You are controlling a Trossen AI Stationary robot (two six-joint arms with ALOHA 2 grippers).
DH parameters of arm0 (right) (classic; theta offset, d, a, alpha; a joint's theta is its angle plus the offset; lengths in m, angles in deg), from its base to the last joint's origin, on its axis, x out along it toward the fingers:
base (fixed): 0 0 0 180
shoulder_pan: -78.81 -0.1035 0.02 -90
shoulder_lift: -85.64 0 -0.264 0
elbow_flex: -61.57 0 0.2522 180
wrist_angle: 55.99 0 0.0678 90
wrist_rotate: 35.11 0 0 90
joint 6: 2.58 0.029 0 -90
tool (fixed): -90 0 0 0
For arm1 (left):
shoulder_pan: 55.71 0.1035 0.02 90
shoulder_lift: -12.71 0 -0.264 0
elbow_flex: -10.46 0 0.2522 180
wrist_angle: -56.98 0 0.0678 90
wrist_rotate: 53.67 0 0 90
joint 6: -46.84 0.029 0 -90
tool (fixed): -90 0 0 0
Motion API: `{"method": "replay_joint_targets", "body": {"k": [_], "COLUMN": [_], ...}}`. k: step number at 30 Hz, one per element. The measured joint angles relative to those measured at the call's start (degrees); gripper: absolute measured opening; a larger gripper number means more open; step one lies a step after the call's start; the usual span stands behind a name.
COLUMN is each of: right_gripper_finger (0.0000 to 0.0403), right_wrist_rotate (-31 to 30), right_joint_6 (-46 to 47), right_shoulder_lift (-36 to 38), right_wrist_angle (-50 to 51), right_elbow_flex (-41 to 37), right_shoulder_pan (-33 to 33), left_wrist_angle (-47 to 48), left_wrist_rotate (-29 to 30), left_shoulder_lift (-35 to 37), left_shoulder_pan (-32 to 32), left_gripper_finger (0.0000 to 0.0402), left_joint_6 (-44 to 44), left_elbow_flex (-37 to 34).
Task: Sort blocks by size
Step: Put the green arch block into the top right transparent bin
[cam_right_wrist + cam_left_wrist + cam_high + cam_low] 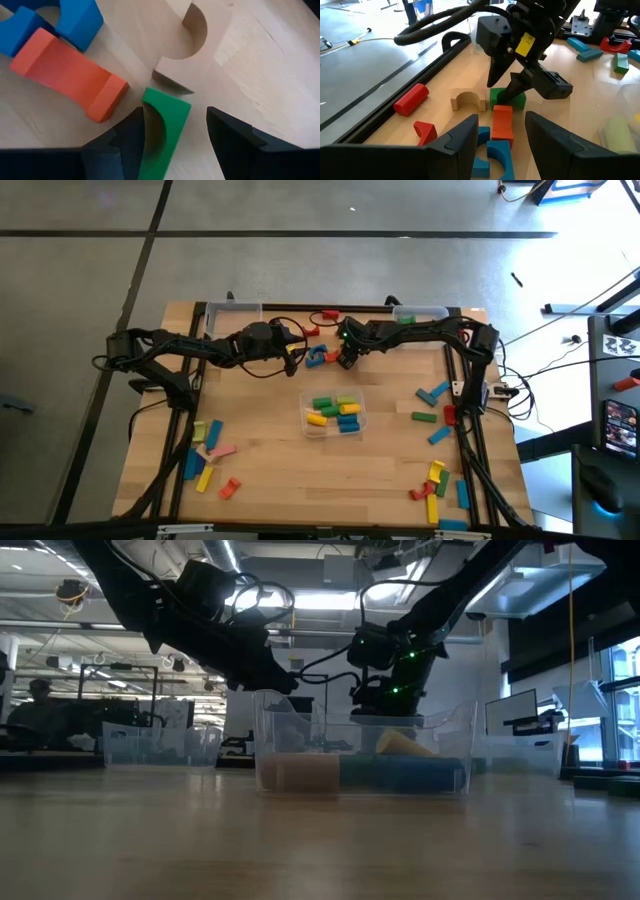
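A green arch block [167, 127] lies on the table at the far middle. Beside it lie a bare wooden arch [182, 55], an orange block [65, 72] and blue arches [75, 20]. My right gripper [175, 117] points steeply down over the green arch and is open, with one finger on each side of it. It also shows in the left wrist view as my right gripper [512, 92]. My left gripper [502, 135] hovers open and empty just left of this cluster, above the blue arches [495, 150]. My right gripper comes from above, slanting in from the table's right. One finger [127, 142] stands right at the green arch's hollow side [152, 125]; I cannot tell whether it touches. The other finger [235, 140] is clear of the block. The arch lies flat on the table.
A clear bin [360, 420] with several blocks stands mid-table. Two more clear bins [232, 310] [420, 312] stand at the far edge. A red cylinder [411, 99] lies by the far rail. Loose blocks lie at the near left [205, 455] and along the right [440, 480].
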Motion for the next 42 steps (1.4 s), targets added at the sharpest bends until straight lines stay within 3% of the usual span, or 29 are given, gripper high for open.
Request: {"method": "replay_joint_targets", "body": {"k": [11,15,23,33,42], "right_gripper_finger": [0.0061,0.0030,0.0045,0.0039,0.0041], "right_wrist_rotate": [0.7,0.7,-0.3,-0.4,-7.0], "right_joint_6": [-2.3,-4.3,-5.0,-6.1,-7.6], "right_shoulder_lift": [0.0,0.0,1.2,9.5,18.7], "right_wrist_angle": [0.5,0.5,1.1,2.7,10.1], "right_elbow_flex": [0.0,0.0,0.0,0.0,0.0], "right_shoulder_pan": [0.0,-0.1,-0.1,-0.1,0.5], "left_wrist_angle": [0.0,0.0,0.0,0.0,0.0], "left_wrist_rotate": [0.0,0.0,0.0,0.0,0.0], "left_shoulder_lift": [0.0,0.0,0.0,0.0,0.0], "left_shoulder_pan": [0.0,0.0,0.0,0.0,0.0], "left_gripper_finger": [0.0159,0.0159,0.0159,0.0159,0.0159], "left_joint_6": [0.0,0.0,0.2,0.2,0.0], "left_elbow_flex": [0.0,0.0,0.0,0.0,0.0]}}
